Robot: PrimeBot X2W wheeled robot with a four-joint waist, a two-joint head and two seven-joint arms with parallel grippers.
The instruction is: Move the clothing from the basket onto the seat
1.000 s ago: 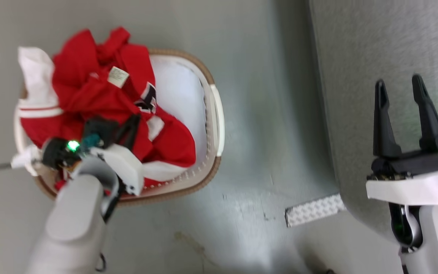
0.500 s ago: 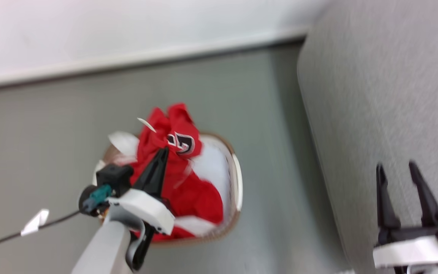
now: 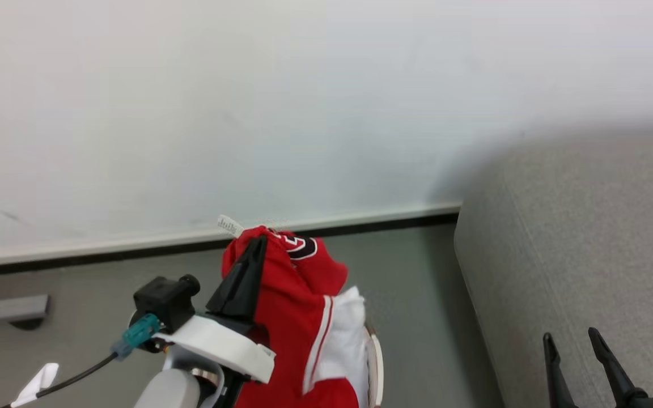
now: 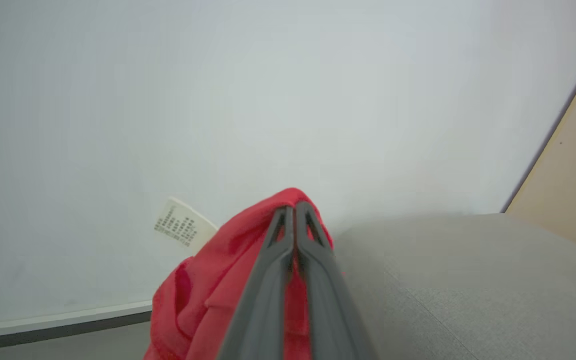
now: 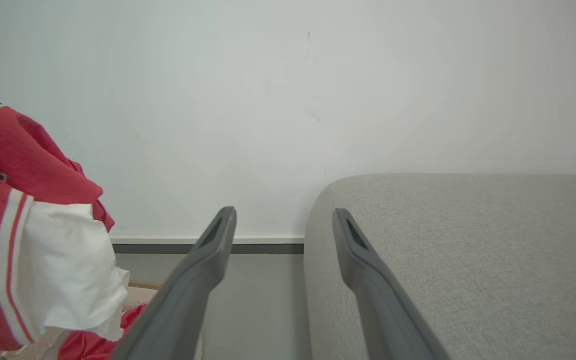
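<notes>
My left gripper (image 3: pixel 259 242) is shut on a fold of the red clothing (image 3: pixel 295 317), which hangs from it high above the floor with its white trim (image 3: pixel 343 328) and a black numeral on top. In the left wrist view the fingers (image 4: pixel 293 235) are pressed together on the red cloth (image 4: pixel 203 295), and a small white label (image 4: pixel 180 227) sticks out to the left. A sliver of the basket's white rim (image 3: pixel 374 362) shows below the garment. The grey sofa (image 3: pixel 576 255) is on the right. Over its near edge my right gripper (image 3: pixel 570 338) stands open and holds nothing (image 5: pixel 284 214).
A white wall (image 3: pixel 304 102) with a skirting board (image 3: pixel 360 220) stands behind the grey-green floor (image 3: pixel 411 294). A dark cable with a white tag (image 3: pixel 34 385) trails at the lower left. A beige panel (image 4: pixel 568 175) meets the wall beyond the sofa.
The head camera has tilted up from the floor to the wall. My left gripper has lifted the red clothing up out of the basket. The right gripper stays open.
</notes>
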